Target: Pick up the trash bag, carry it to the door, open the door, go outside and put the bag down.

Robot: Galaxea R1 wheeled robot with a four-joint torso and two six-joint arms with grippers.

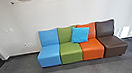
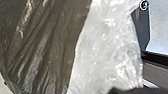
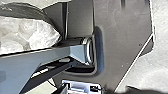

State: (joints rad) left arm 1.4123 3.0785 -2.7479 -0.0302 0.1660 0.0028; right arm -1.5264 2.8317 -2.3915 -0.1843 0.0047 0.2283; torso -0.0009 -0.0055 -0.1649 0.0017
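Trash bag (image 2: 47, 47) hangs close by the left wrist; whether either gripper is wide, narrow or holding it, I cannot tell. The right wrist faces the robot's base (image 3: 125, 45). Ahead, a cushion (image 1: 80, 34) (bright blue, that one) leans on coloured seats (image 1: 70, 52).

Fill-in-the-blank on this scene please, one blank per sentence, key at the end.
In the head view, the row of seats is made up of ____ seats.
The cushion leans on the backs of the green seat and the ____ seat.
The end seat on the picture's right is ____.
In the left wrist view, dark bag plastic shows beside crinkled plastic that is ____ (lighter/darker) in tone.

Missing words: four; orange; brown; lighter.
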